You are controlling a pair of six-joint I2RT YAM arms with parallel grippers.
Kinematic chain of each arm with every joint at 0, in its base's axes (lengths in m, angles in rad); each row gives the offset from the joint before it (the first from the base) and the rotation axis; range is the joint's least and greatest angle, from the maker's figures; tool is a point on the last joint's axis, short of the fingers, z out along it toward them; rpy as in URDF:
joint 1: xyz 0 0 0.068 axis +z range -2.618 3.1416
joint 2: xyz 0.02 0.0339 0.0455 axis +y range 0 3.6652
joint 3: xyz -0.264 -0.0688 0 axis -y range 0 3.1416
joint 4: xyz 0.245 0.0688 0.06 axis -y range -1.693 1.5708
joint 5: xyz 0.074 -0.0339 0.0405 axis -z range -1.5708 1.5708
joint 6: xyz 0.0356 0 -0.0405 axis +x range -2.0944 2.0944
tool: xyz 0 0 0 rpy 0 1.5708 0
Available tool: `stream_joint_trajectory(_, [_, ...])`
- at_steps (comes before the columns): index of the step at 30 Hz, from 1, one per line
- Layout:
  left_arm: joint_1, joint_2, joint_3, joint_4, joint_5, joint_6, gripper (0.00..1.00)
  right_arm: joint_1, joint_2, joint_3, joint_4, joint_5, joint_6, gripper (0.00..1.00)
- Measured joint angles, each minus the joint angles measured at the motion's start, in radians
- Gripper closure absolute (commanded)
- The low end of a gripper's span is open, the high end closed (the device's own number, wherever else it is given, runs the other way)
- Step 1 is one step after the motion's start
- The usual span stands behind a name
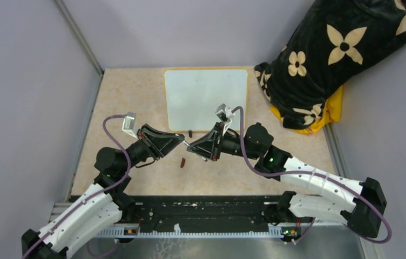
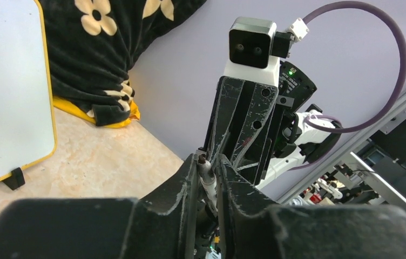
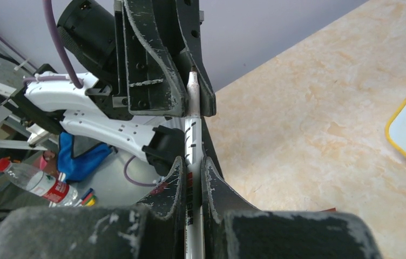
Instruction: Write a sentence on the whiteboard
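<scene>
Two claws meet over the middle of the table (image 1: 130, 102), nose to nose, with a slim white marker (image 3: 193, 141) running between them; the right gripper (image 1: 190, 147) is clamped hard on its barrel, while the left gripper (image 1: 183, 140) has its fingers on either side of the far end, and I cannot tell whether they pinch it or merely flank it. A small reddish piece (image 1: 182, 162), perhaps the cap, lies on the table just below them.

The whiteboard (image 1: 206, 97) sits beyond the claws, against the back of the table, beside a black flowered cloth (image 1: 330, 59); its face looks blank, so the sentence is not yet begun.

That board looks light and glossy, propped on little black feet; I'd expect it to skid or rock under pen pressure, so steady it by the yellow frame near the bottom edge, never on the writing face. The marker seems stiff but slick; grip it mid-barrel, leaving the nib free.
</scene>
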Motion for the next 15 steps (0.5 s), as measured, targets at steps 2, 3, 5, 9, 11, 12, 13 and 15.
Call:
stream_joint_trajectory(2, [0.000,0.002,0.000,0.002,0.005,0.000,0.88,0.000,-0.001,0.000,0.000,-0.008,-0.004,1.00])
stream_joint_trajectory(3, [0.000,0.003,0.000,0.004,0.008,-0.001,0.93,0.000,-0.001,0.000,0.000,-0.011,-0.006,1.00])
stream_joint_trajectory(5, [0.000,0.006,0.000,0.011,0.013,-0.008,1.00,0.000,-0.001,0.000,0.000,-0.016,-0.011,1.00])
stream_joint_trajectory(9, [0.000,0.005,0.000,0.015,0.016,-0.018,1.00,0.000,-0.001,0.001,0.000,-0.018,-0.013,0.94])
stream_joint_trajectory(11, [0.000,0.002,0.000,0.013,0.007,-0.022,1.00,0.000,-0.001,0.001,0.000,-0.013,-0.009,0.75])
stream_joint_trajectory(12, [0.000,-0.002,0.000,0.009,0.000,-0.023,1.00,0.000,-0.001,0.004,-0.002,-0.008,-0.004,0.67])
stream_joint_trajectory(13, [0.000,-0.009,0.000,0.006,-0.015,-0.023,1.00,0.000,-0.002,0.008,-0.005,0.000,0.004,0.61])
stream_joint_trajectory(15, [0.000,-0.028,0.000,0.003,-0.050,-0.023,1.00,0.000,-0.010,0.008,-0.009,0.023,0.021,0.52])
